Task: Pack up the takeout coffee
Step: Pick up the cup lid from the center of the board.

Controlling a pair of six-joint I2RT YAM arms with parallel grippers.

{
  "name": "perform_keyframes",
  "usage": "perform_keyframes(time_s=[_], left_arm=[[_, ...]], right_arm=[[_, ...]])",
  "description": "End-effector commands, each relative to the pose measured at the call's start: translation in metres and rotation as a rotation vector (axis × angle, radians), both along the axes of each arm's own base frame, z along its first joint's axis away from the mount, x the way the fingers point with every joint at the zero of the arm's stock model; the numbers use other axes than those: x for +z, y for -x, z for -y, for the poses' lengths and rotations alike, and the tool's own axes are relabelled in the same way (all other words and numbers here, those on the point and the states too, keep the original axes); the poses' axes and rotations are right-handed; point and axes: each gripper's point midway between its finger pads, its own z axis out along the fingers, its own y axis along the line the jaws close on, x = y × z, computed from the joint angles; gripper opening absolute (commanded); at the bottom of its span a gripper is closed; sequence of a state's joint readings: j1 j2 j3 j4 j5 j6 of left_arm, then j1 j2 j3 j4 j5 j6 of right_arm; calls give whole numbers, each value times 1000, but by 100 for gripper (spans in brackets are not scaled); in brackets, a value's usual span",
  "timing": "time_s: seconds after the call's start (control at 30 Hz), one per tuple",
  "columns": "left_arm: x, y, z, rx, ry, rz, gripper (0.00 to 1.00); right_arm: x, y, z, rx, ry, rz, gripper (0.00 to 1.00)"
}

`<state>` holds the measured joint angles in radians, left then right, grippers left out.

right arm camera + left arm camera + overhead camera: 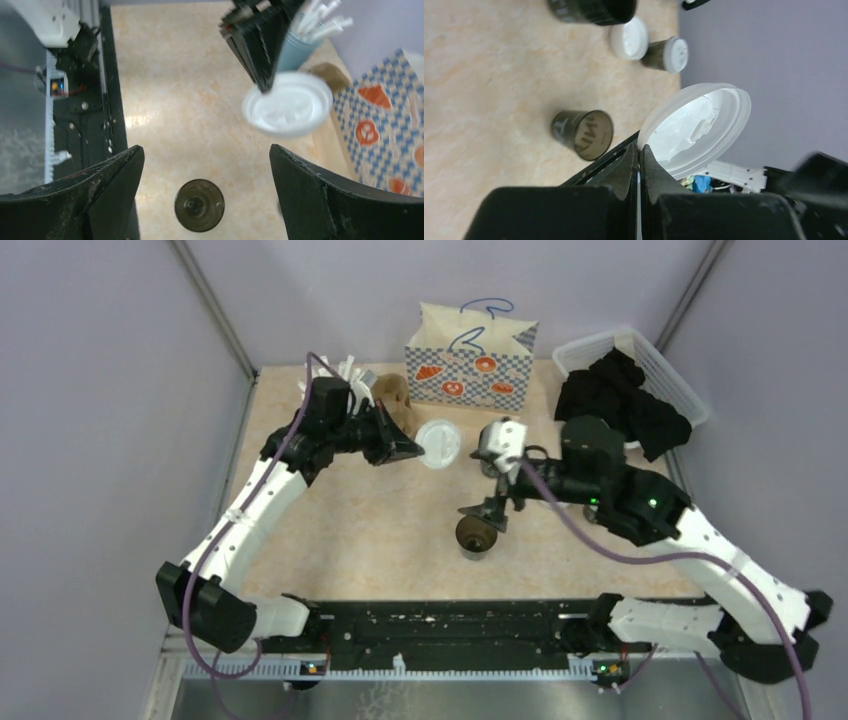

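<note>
My left gripper (415, 448) (640, 148) is shut on the rim of a round white sip lid (438, 443) (696, 127), holding it in the air above the table. An open black paper cup (477, 535) (584, 134) (199, 205), brown inside, stands upright on the table without a lid. My right gripper (488, 512) (204, 150) hangs open directly above that cup, fingers wide apart and empty. The right wrist view shows the held lid (287, 104) beyond the cup. Farther off are an upright lidded cup (669, 54), a loose white lid (629, 41) and another dark cup (594, 10).
A blue-checked paper bag (470, 365) (385, 120) stands at the back centre. Beside it on the left are a light-blue cup of straws (300, 45) and a brown pulp carrier (393, 400). A white basket (585, 348) with black cloth sits at the back right.
</note>
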<state>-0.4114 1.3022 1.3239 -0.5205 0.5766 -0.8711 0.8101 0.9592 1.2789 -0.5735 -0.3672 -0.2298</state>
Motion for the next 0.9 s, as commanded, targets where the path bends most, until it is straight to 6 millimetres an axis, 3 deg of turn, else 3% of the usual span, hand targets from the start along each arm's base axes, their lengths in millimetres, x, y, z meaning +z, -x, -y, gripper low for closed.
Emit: perform_keyframes(time_s=[0.0, 0.17, 0.23, 0.43, 0.77, 0.87], left_arm=[[-34, 17, -23, 20, -174, -69, 0], [-34, 21, -30, 22, -218, -66, 0], [-36, 23, -33, 18, -235, -71, 0], [-38, 28, -36, 9, -252, -66, 0], [-36, 27, -35, -22, -260, -57, 0], [-37, 26, -36, -19, -268, -57, 0]], right_arm=[[-4, 3, -45, 211, 255, 341, 93], [-9, 6, -76, 372, 285, 436, 76], [-18, -1, -82, 385, 319, 465, 75], [-51, -15, -93, 423, 431, 471, 62], [-81, -23, -101, 426, 487, 416, 31], [-82, -27, -101, 396, 493, 419, 27]])
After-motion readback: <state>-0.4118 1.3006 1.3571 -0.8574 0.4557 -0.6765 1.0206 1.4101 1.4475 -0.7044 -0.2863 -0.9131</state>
